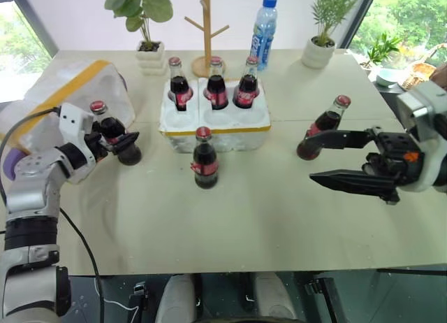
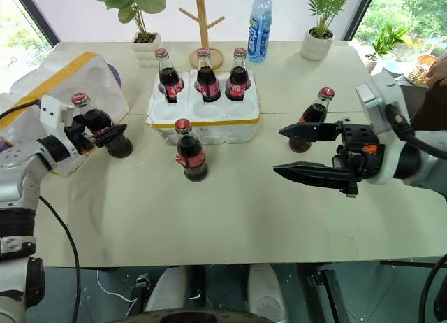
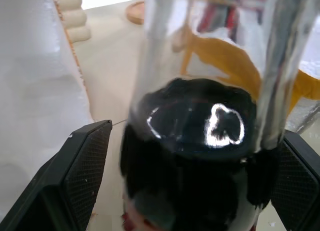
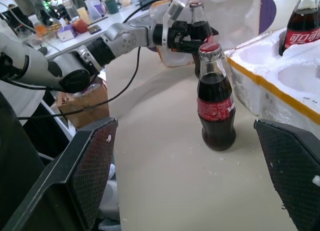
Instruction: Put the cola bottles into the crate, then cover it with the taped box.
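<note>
1. Right gripper (image 2: pixel 297 152): fingers spread wide, level, holding nothing; one cola bottle (image 2: pixel 311 118) stands just behind its far finger (image 2: pixel 311 131), apart from it.
2. Left gripper (image 1: pixel 119 138): fingers either side of a cola bottle (image 1: pixel 115 133), parted; contact with the glass cannot be confirmed in the left wrist view.
3. Loose cola bottle (image 1: pixel 204 159): upright between the two grippers, just before the crate (image 1: pixel 215 120).
4. Crate: three bottles seated in its far holes.
5. Taped box (image 1: pixel 59 103): directly behind the left fingers.

6 cola bottles (image 1: pixel 205 159), 1 crate (image 1: pixel 215 117), 1 taped box (image 1: pixel 63 99), 1 water bottle (image 1: pixel 263 31).
</note>
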Available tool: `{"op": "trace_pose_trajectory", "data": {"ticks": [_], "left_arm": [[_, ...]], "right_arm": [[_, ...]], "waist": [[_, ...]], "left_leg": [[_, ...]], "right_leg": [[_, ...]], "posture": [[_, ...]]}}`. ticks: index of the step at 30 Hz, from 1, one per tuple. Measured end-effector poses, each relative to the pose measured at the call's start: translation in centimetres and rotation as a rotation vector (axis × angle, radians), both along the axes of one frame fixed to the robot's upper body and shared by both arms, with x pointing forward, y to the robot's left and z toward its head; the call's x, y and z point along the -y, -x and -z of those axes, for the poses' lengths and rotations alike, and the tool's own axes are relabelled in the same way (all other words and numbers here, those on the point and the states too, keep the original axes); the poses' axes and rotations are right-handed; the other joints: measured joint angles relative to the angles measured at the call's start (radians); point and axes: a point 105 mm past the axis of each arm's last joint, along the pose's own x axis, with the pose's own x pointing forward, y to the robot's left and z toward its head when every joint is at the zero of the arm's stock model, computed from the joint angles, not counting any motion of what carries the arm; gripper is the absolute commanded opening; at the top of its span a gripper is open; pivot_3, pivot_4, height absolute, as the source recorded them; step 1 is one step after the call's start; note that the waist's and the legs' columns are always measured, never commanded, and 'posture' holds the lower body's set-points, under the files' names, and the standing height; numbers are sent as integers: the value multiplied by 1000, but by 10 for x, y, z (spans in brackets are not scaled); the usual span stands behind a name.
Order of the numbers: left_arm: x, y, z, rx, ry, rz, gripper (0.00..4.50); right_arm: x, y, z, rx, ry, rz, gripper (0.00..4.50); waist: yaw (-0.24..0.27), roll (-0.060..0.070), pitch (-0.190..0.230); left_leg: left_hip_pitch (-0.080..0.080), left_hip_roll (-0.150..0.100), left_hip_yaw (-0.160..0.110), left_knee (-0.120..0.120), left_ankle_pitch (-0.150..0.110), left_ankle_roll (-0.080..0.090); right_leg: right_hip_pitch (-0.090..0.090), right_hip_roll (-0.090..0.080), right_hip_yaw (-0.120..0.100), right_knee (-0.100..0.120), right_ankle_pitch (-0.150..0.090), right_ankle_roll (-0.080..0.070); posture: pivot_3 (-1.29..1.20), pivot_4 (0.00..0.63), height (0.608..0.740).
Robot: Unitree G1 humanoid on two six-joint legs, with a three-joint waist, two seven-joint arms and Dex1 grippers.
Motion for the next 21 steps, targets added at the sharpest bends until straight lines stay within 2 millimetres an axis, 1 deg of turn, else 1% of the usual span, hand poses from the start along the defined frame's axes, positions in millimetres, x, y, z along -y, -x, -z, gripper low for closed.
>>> {"op": "trace_pose_trajectory", "data": {"ticks": [2, 5, 7, 9, 11, 13, 14, 16, 19, 21], "left_arm": [[0, 1, 1, -3, -3, 11, 2636], [-2, 12, 0, -36, -34, 58, 2664], [1, 22, 0, -76, -38, 115, 2664], [6, 32, -2, -134, -25, 186, 2664], [16, 43, -7, -205, 14, 285, 2664], [29, 51, -19, -259, 67, 392, 2664], [36, 52, -28, -263, 88, 437, 2664], [50, 48, -51, -231, 105, 510, 2664], [64, 34, -87, -136, 106, 560, 2664], [70, 21, -99, -93, 101, 563, 2664]], "right_arm": [[0, -2, -1, 2, -5, 6, 4500], [0, -9, -5, 45, 3, 38, 4500], [0, -11, -4, 56, 11, 49, 4500], [0, -13, -2, 62, 19, 56, 4500], [2, -15, 0, 70, 18, 63, 4500], [6, -17, 4, 65, 21, 75, 4500], [7, -17, 6, 64, 22, 78, 4500], [8, -18, 9, 67, 28, 82, 4500], [10, -19, 11, 80, 30, 97, 4500], [12, -20, 14, 77, 30, 111, 4500]], "waist": [[1, 0, 0], [-4, 0, 0], [-3, 0, 0], [-2, 0, 0], [1, -1, 0], [7, -4, 2], [11, -4, 2], [20, -4, 2], [26, -4, 2], [24, -4, 2]], "left_leg": [[0, 0, 0, 0, 0, 0], [0, 0, 0, 0, 0, 0], [-1, 0, 0, 0, 0, 0], [-3, 0, 0, 0, 0, 0], [-4, 0, 0, 0, 0, 0], [-4, 0, 0, 1, 1, -1], [-5, 0, 0, 2, 1, -1], [-5, -1, 0, 3, 1, -1], [-5, -3, 0, 3, 1, -1], [-5, -4, 0, 3, 1, -1]], "right_leg": [[0, 0, 0, 1, 0, 0], [-1, 0, 1, 1, 0, 0], [-2, 0, 0, 1, 0, 0], [-4, 0, 0, 1, 0, 0], [-4, 0, 0, 1, 0, 0], [-4, 0, -1, 2, 0, 0], [-4, 0, -1, 2, 0, 0], [-4, 1, -1, 2, 0, 0], [-3, 2, -1, 2, 0, 0], [-3, 2, -1, 2, 0, 0]], "posture": [[0, 150, 740], [0, 150, 740], [0, 150, 740], [0, 150, 740], [0, 150, 740], [0, 150, 740], [0, 150, 740], [0, 150, 740], [0, 150, 740], [0, 150, 740]]}}
